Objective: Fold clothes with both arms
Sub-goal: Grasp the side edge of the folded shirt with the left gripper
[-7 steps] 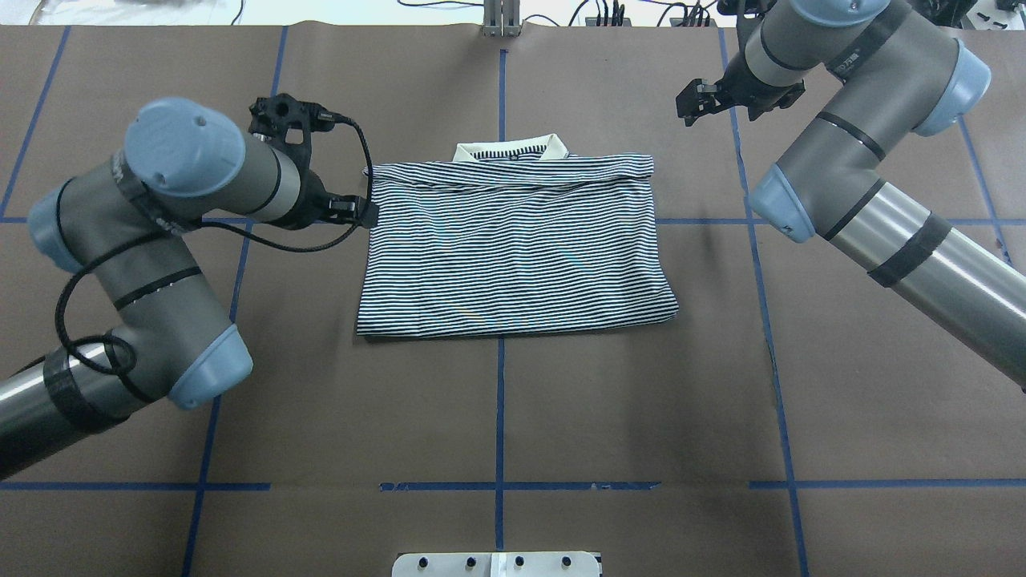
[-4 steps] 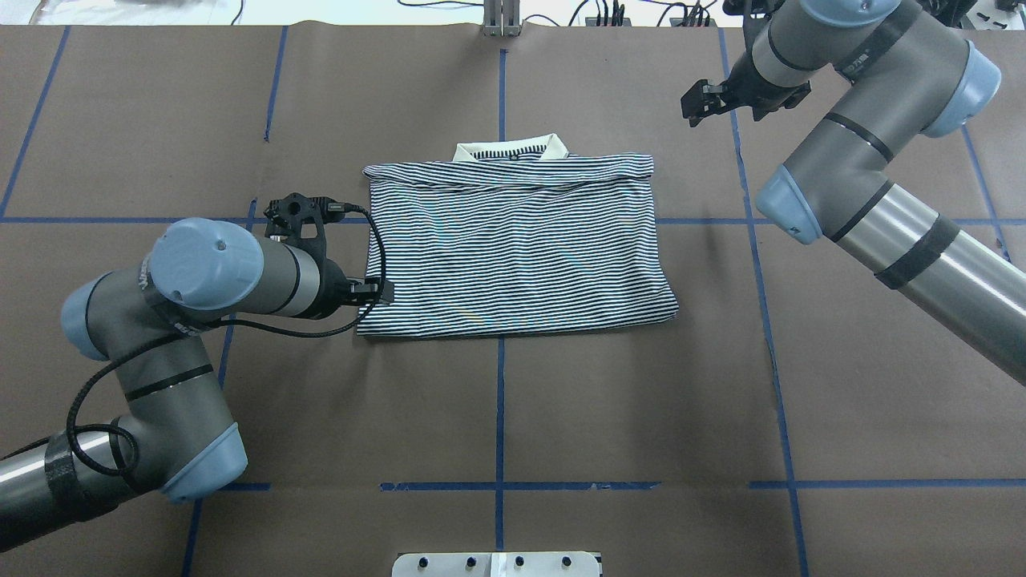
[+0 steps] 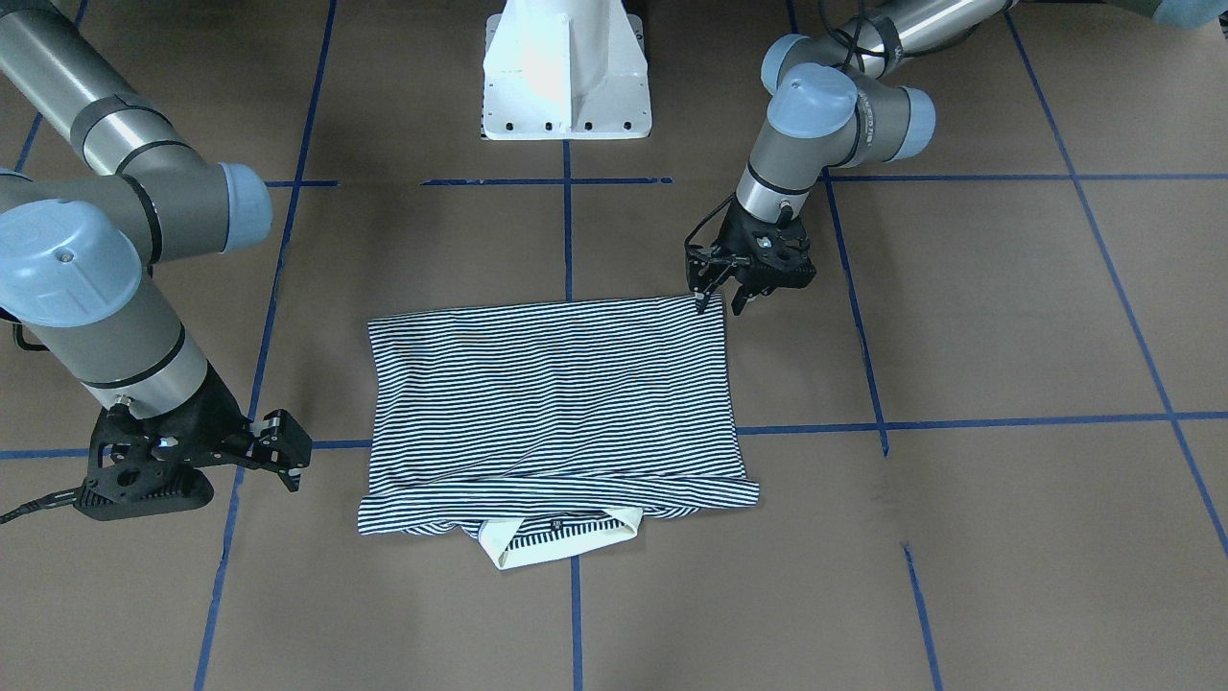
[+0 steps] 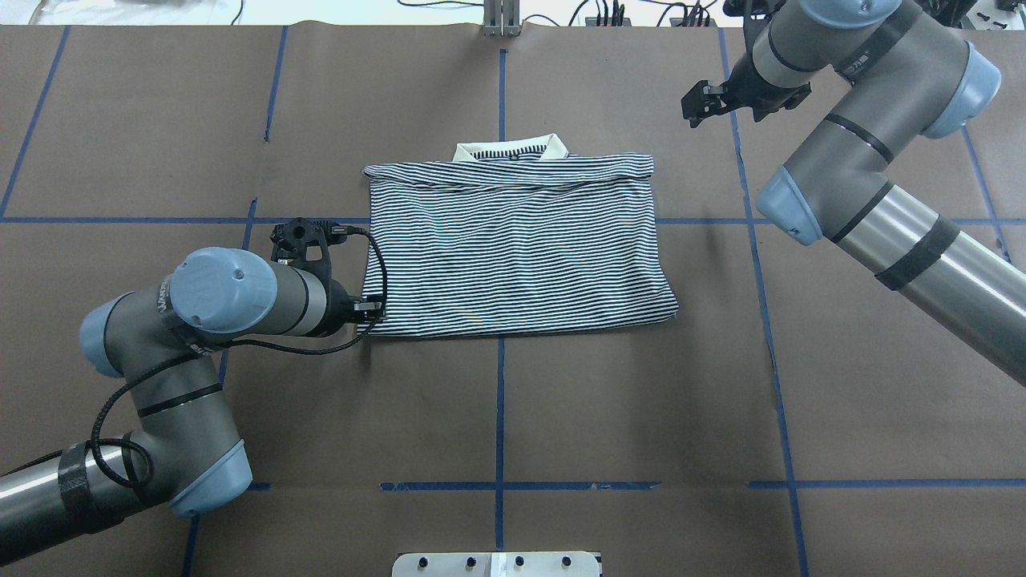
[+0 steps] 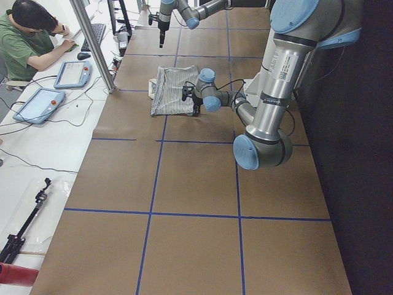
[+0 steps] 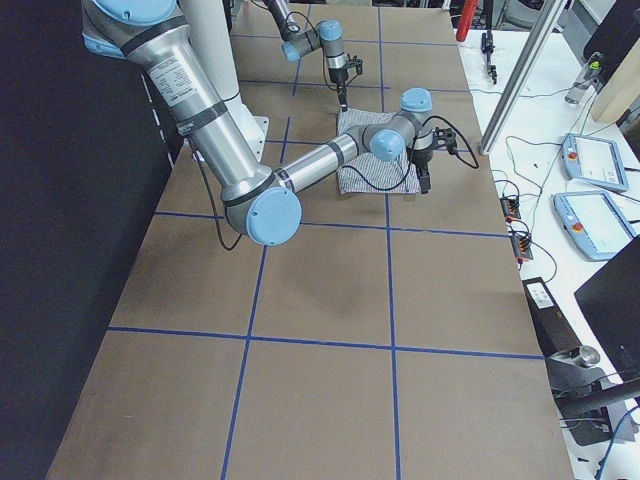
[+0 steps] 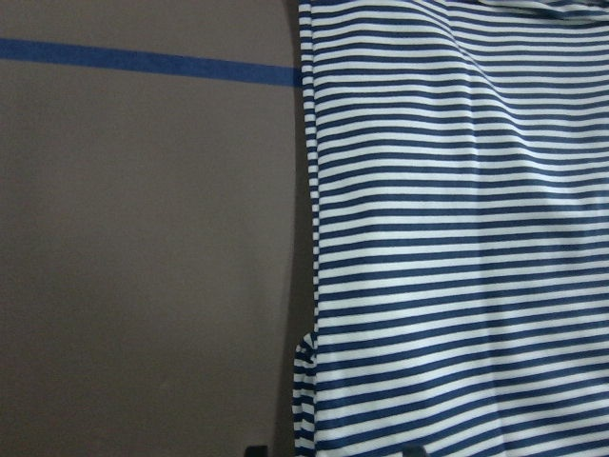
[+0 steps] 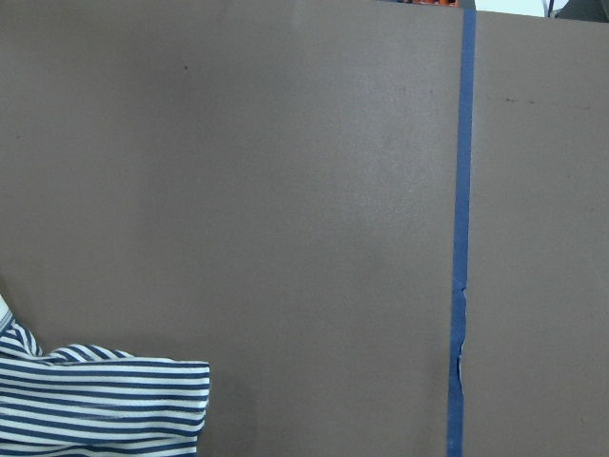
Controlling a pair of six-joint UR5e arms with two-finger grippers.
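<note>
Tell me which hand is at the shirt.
The left hand, at the robot-side corner of the shirt; the right hand hovers clear of the fabric.

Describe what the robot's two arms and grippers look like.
Both the left arm and right arm are silver-grey tubes with light-blue joint caps, thin black rings and black tape bands. A loose black cable loops along the left arm. The left gripper and right gripper are black, with two slim jaws each.

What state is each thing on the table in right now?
Shirt: folded into a rectangle, lying flat.
Left gripper: jaws open, at the shirt's corner.
Right gripper: jaws open, empty, off to the side of the shirt.
</note>
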